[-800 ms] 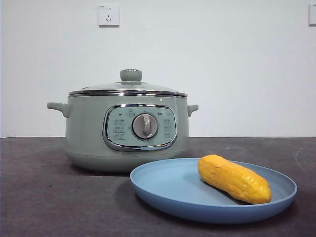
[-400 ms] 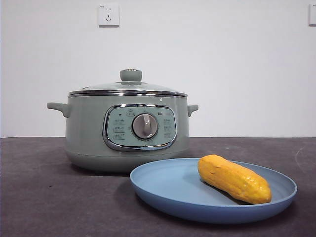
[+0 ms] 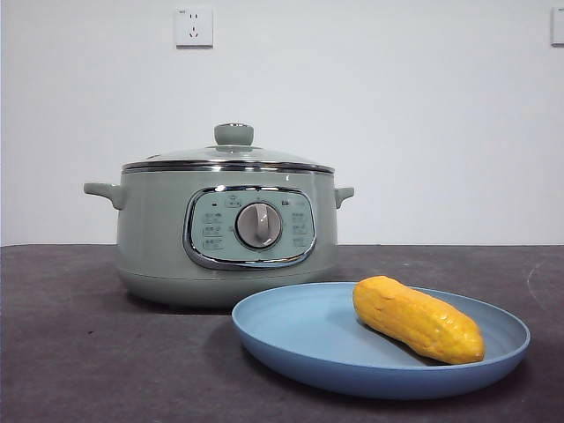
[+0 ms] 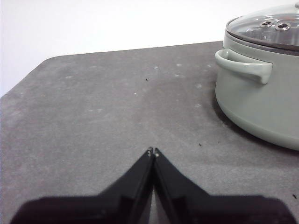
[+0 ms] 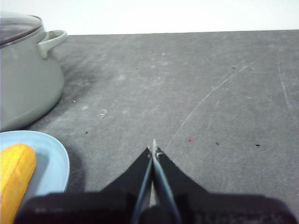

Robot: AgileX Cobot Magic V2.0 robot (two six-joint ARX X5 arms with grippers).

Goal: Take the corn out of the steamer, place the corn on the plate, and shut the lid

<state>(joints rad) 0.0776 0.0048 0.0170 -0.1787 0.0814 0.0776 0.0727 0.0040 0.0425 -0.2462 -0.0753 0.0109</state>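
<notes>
The yellow-orange corn [image 3: 418, 319] lies on the light-blue plate [image 3: 300, 344] at the front right, also seen as corn [image 5: 14, 175] on the plate [image 5: 53, 161] in the right wrist view. Behind it stands the sage-green steamer [image 3: 159, 238] with the glass lid [image 3: 231, 154] seated on its rim. My left gripper [image 4: 153, 151] is shut and empty over bare table, apart from the steamer [image 4: 261, 102] and its lid [image 4: 268, 28]. My right gripper [image 5: 153, 148] is shut and empty, off to the side of the plate. Neither arm shows in the front view.
A dark grey table [image 3: 70, 352] carries everything. A white wall with a socket [image 3: 194, 26] stands behind. The table's far edge and rounded corner [image 4: 44, 63] show in the left wrist view.
</notes>
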